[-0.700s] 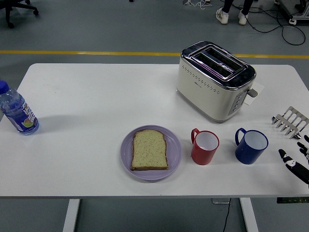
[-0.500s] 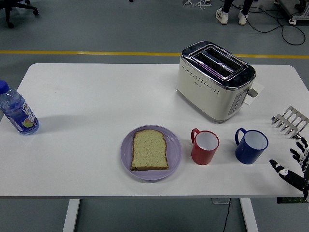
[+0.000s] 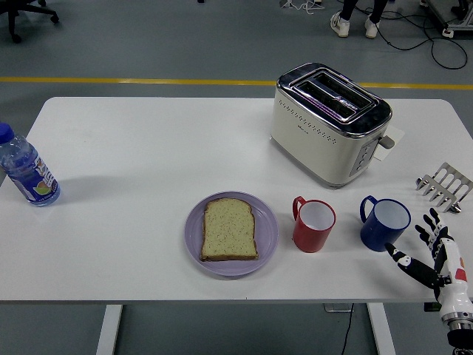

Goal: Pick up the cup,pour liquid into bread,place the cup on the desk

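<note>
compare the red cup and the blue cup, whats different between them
The red cup is red outside and white inside; the blue cup is blue outside and white inside. The red cup stands next to the purple plate holding the bread; the blue cup stands farther right, nearest the right hand, whose open fingers do not touch it. Both are upright, with handles at their upper left.

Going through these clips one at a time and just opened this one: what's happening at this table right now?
The robot's right hand is at the table's near right corner, fingers spread and holding nothing, close to the blue cup but not touching it. The red cup stands upright just left of the blue one, and a slice of bread lies on a purple plate further left. Nothing has been picked up or poured yet. The left arm is not in view.
</note>
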Robot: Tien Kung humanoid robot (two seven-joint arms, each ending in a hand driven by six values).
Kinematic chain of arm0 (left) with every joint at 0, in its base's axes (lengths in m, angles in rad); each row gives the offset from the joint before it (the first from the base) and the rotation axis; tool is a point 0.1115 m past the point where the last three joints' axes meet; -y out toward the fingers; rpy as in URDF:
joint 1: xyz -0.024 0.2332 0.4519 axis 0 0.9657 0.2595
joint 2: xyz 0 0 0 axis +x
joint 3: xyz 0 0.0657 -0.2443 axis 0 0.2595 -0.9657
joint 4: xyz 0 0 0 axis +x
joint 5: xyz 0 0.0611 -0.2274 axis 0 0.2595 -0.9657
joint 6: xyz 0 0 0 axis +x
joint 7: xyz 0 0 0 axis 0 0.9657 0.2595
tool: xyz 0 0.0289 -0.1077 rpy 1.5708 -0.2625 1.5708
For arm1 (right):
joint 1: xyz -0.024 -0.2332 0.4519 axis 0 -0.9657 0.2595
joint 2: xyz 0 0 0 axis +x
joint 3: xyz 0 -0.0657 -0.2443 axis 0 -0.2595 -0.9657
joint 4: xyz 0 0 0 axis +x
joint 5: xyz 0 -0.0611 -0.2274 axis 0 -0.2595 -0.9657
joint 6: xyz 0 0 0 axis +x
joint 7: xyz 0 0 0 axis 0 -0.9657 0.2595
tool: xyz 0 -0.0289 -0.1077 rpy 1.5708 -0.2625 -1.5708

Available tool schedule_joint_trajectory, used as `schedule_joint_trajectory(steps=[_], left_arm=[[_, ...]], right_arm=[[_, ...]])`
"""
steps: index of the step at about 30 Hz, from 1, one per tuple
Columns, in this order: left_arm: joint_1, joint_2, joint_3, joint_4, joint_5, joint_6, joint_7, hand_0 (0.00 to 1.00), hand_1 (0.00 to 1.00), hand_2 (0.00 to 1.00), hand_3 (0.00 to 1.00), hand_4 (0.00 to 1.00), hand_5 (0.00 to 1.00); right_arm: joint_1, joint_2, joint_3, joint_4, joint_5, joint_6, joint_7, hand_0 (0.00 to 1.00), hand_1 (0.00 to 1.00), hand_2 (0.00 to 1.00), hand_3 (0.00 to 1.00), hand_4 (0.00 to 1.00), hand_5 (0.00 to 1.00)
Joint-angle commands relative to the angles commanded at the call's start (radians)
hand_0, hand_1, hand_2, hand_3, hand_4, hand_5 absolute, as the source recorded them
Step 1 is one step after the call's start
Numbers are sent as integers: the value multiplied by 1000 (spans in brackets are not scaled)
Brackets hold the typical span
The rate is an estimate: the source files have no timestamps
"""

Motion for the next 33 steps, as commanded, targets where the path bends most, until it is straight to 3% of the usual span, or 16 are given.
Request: schedule_joint_trajectory(steps=[11,20,33], left_arm=[[-2,-1,2,0,-4,-1,1,637,645,656,546,320,843],[-3,-2,-1,0,-8,-2,1,636,646,656,546,321,843],[-2,-4,0,0,-9,-2,0,636,645,656,547,320,843]], right_arm=[[61,27,-43,-44,-8,-7,10,945,877,975,998,970,102],[132,69,-49,-141,8,-39,27,948,877,977,998,971,103],[195,77,-91,-223,54,-44,40,955,874,979,998,972,109]])
